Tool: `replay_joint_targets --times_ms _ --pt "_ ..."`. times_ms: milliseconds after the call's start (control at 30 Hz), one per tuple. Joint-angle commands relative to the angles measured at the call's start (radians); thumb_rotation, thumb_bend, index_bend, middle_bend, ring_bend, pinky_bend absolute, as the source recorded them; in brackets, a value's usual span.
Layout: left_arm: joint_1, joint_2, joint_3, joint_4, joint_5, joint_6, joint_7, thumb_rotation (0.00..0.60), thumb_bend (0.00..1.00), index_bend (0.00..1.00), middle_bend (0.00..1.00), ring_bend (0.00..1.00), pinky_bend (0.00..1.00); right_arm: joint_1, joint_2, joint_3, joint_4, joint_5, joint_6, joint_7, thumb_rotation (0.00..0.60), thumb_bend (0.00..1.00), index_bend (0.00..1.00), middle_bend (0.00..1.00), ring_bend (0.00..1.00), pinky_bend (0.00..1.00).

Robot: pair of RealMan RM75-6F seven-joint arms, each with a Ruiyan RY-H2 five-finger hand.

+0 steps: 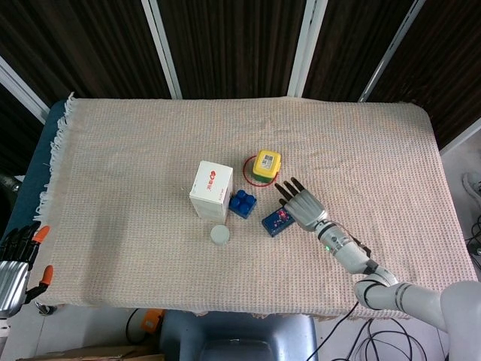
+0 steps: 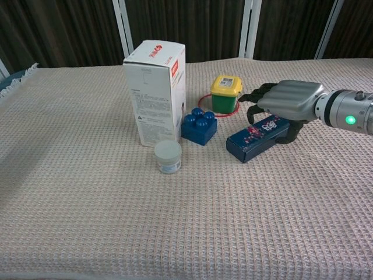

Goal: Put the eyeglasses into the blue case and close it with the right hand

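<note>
The blue case [image 1: 275, 221] lies shut on the woven cloth, right of centre. It is long and dark blue with a printed lid [image 2: 255, 139]. No eyeglasses show in either view. My right hand [image 1: 301, 204] hovers over the case's far right end with its fingers spread and slightly curled above the lid. In the chest view the right hand [image 2: 288, 102] has its thumb down beside the case's end; whether it touches the case is unclear. My left hand [image 1: 13, 263] hangs off the table's near left corner, fingers extended, holding nothing.
A white carton [image 2: 154, 90] stands upright left of the case. A blue toy brick [image 2: 199, 125] sits between the two. Behind the case, a yellow-lidded green pot [image 2: 225, 93] stands inside a red ring. A small white jar [image 2: 168, 156] sits in front of the carton.
</note>
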Motion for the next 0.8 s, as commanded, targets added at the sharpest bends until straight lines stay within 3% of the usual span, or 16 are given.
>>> replay_joint_targets --times_ms 33,300,400,467,600,700,800 --pt "0.001 0.001 0.001 0.001 0.003 0.004 -0.004 0.6 0.45 0.0 0.0 0.0 0.04 0.007 -0.006 0.004 -0.003 0.017 -0.008 -0.016 0.6 0.43 0.46 0.0 0.0 0.0" --pt "0.003 0.0 0.003 0.004 0.006 0.006 -0.006 0.6 0.45 0.0 0.0 0.0 0.04 0.007 -0.003 -0.005 -0.013 0.015 0.006 -0.014 0.6 0.5 0.57 0.0 0.0 0.0" --pt "0.003 0.0 0.002 0.003 0.005 0.007 -0.003 0.6 0.45 0.0 0.0 0.0 0.04 0.005 -0.001 -0.009 -0.014 0.014 0.012 -0.012 0.6 0.5 0.56 0.0 0.0 0.0" --pt "0.003 0.0 0.002 0.003 0.005 0.007 -0.002 0.6 0.45 0.0 0.0 0.0 0.04 0.003 0.002 -0.011 -0.016 0.013 0.016 -0.007 0.6 0.5 0.51 0.0 0.0 0.0" --pt "0.002 -0.001 0.003 0.003 0.005 0.005 0.0 0.6 0.45 0.0 0.0 0.0 0.04 -0.004 0.013 -0.012 -0.03 0.007 0.028 0.021 0.6 0.48 0.31 0.0 0.0 0.0" --pt "0.003 -0.001 0.003 0.003 0.007 0.006 0.002 0.6 0.45 0.0 0.0 0.0 0.04 -0.018 0.034 -0.016 -0.061 -0.005 0.054 0.045 0.6 0.35 0.19 0.0 0.0 0.0" --pt "0.005 0.0 0.004 0.002 0.009 0.01 0.002 0.6 0.45 0.0 0.0 0.0 0.04 -0.043 0.078 -0.012 -0.141 0.01 0.075 0.083 0.6 0.26 0.16 0.0 0.0 0.0"
